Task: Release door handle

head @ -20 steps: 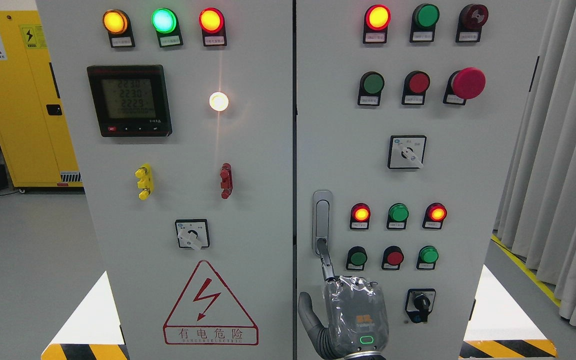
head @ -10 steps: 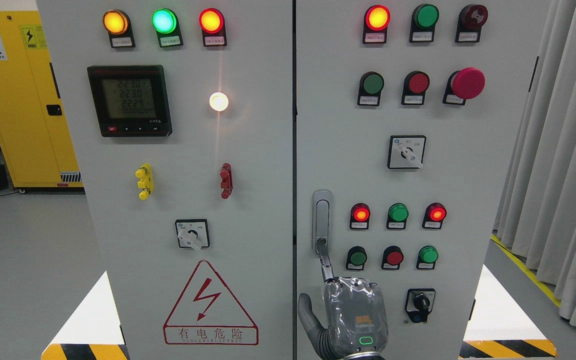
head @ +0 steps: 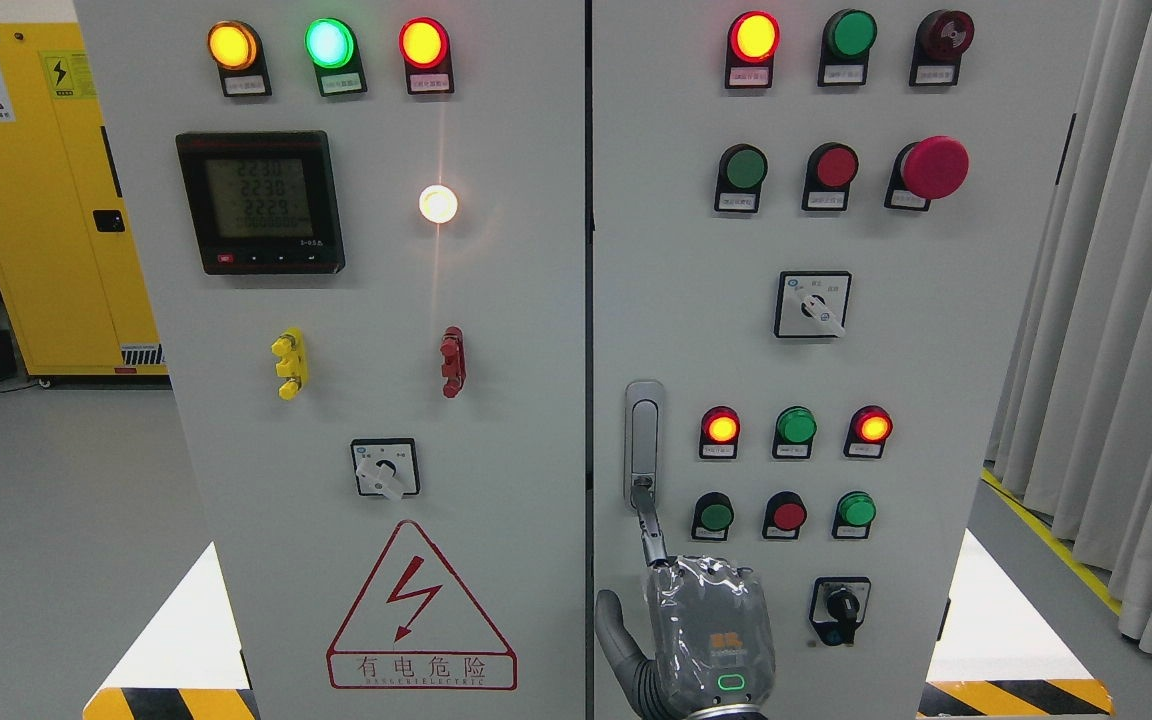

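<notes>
The grey door handle (head: pixel 644 440) stands upright on the left edge of the right cabinet door (head: pixel 936 400). My right hand (head: pixel 656 560), wrapped in clear plastic, comes up from the bottom edge below it. One long finger (head: pixel 650 525) stretches up and its tip sits at the handle's lower end. The thumb (head: pixel 616 635) points off to the left, away from the handle. The other fingers are hidden behind the back of the hand. My left arm does not show.
Lamps, push buttons and a rotary switch (head: pixel 813 304) cover the right door; a red mushroom button (head: pixel 934 167) sticks out. The left door (head: pixel 386 400) carries a meter and a warning triangle. A yellow cabinet (head: pixel 46 200) stands at the left, curtains (head: pixel 1126 350) at the right.
The hand has sunk by a few pixels. Its fingertip stays at the lower end of the handle. The door has not moved.
</notes>
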You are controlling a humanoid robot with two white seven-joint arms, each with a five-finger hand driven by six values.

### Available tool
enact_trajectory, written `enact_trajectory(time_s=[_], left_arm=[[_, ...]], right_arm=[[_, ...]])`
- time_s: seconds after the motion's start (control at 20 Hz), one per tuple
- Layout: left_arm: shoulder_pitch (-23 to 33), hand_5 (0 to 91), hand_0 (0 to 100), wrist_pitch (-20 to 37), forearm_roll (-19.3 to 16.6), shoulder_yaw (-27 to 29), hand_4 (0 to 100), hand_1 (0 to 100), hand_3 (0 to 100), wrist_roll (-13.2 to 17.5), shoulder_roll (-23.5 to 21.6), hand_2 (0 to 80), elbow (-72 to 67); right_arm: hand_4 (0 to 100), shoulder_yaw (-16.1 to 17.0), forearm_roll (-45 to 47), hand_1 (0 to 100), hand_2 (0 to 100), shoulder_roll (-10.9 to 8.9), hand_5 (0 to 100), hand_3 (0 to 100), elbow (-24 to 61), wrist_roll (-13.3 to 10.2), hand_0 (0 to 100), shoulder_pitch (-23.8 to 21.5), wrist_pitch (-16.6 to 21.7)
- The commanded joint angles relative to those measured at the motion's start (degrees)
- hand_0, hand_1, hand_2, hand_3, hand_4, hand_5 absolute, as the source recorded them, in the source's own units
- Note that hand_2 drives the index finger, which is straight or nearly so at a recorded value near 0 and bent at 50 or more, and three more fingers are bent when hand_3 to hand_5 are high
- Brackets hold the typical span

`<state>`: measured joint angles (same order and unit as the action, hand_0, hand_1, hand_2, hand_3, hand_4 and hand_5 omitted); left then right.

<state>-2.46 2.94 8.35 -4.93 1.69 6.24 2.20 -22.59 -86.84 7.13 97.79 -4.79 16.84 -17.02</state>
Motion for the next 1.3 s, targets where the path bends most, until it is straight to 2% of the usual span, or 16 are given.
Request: enact_trajectory(time_s=[0.0,1.0,1.25], left_arm=[[0.0,0.0,12,0.0,0.0,0.0,0,56,0,0.0,0.0,0.0,0.0],[0.0,0.0,12,0.0,0.0,0.0,0,56,0,0.0,0.0,0.0,0.0],[0.0,0.0,12,0.0,0.0,0.0,0,56,0,0.0,0.0,0.0,0.0]], right_arm=[[100,0.3,0.0,39,1,-0.10,100,100,-0.1,0.1,58,-0.3,0.0],[100,0.1,0.4,39,2,-0.10,100,100,0.5,0.0,57,-1.0,0.0],[100,0.1,0.4,39,2,-0.27,100,100,2.8,0.0,58,-1.0,0.1]])
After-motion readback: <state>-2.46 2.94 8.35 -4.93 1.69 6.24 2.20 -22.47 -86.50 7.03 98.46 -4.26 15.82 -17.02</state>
